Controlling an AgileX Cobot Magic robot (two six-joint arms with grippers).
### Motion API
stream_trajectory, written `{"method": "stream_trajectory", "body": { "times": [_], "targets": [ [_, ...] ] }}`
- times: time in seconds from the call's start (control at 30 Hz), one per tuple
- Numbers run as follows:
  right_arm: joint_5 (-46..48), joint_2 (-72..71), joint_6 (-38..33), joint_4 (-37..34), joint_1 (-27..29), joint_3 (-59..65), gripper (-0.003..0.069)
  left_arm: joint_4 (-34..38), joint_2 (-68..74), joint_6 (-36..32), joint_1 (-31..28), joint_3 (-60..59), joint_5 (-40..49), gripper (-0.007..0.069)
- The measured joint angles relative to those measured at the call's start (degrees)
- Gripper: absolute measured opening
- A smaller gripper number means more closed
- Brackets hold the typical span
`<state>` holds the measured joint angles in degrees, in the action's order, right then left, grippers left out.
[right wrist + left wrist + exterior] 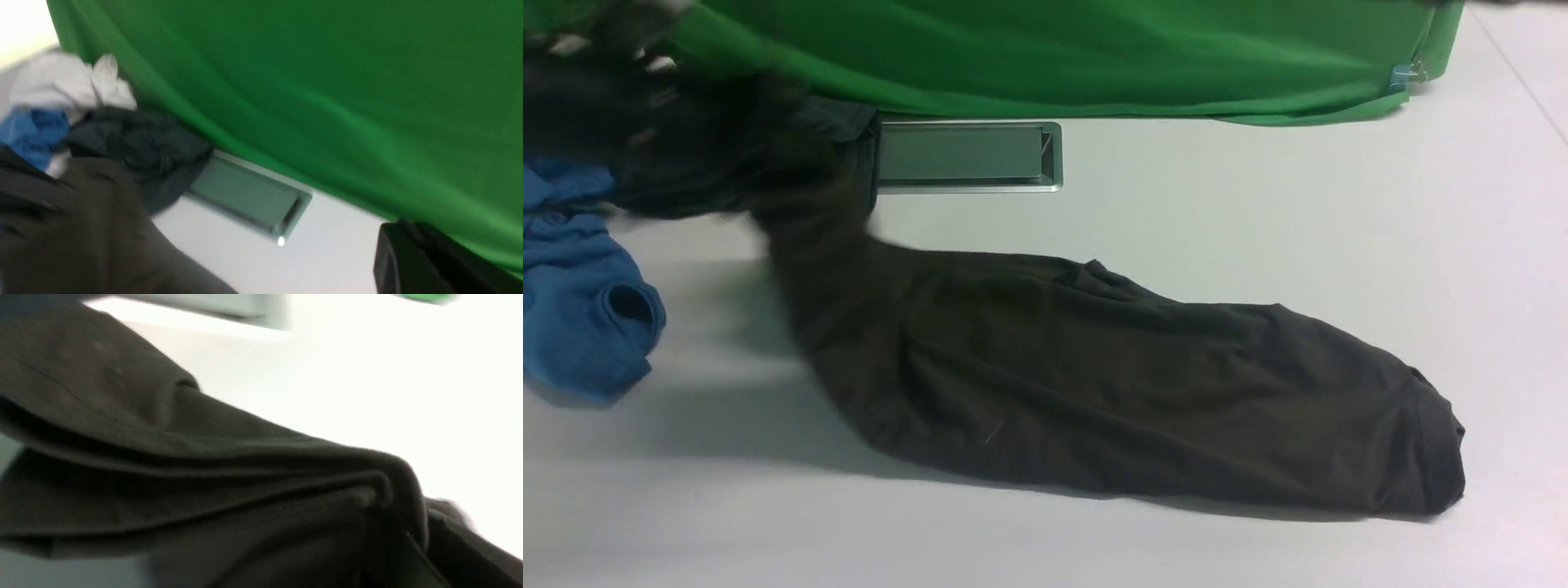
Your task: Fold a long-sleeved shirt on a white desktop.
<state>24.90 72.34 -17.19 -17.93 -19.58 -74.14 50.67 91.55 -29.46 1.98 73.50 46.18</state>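
The long-sleeved shirt (1094, 376) lies bunched on the white desktop (1258, 220), a dark charcoal-brown band running from a blurred mass at the far left down to a cuffed end at the near right. In the left wrist view its folds (163, 457) gather into my left gripper (412, 539), which is shut on the cloth. My right gripper (402, 232) is shut and holds nothing. It hangs over bare desktop (327, 253) near the backdrop, apart from the shirt (81, 228). Neither gripper shows clearly in the front view.
A green cloth backdrop (1054, 49) hangs along the far edge. The metal cable hatch (964, 155) sits just before it. A blue garment (580, 310) lies at the left edge. In the right wrist view a slate-grey garment (139, 143) and white cloth (61, 81) are piled beside the hatch (245, 196).
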Motion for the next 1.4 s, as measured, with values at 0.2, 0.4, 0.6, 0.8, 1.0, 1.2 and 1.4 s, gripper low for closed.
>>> {"method": "stream_trajectory", "body": {
  "times": [0.2,0.4,0.6,0.8,1.0,1.2,1.4],
  "targets": [
    [0.21,-2.77,-0.39,0.00,0.00,-2.13,0.0030,0.48,7.72,2.70,21.16,12.36,-5.06,0.0048],
    [1.82,-4.61,-1.26,0.23,0.00,-2.18,0.0033,3.57,26.74,3.34,39.14,24.81,-8.26,0.0048],
    [2.14,-4.61,-1.69,1.42,0.00,-2.18,0.0035,-1.21,37.66,8.89,46.59,30.94,-7.62,0.0085],
    [2.20,-4.61,-1.81,1.73,0.00,-2.18,0.0041,-8.68,38.58,16.44,47.44,34.37,-8.26,0.0321],
    [2.25,-4.72,-1.55,1.77,0.00,-2.18,0.0057,-12.71,34.36,12.21,45.61,35.08,-5.71,0.0624],
    [5.57,-6.57,0.35,3.75,0.00,-2.20,0.0071,-23.52,29.22,16.93,36.30,36.43,2.41,0.0670],
    [5.92,-5.16,8.53,9.96,0.00,5.95,0.0097,-23.35,29.48,15.16,27.80,31.60,13.83,0.0406]
  ]
}}
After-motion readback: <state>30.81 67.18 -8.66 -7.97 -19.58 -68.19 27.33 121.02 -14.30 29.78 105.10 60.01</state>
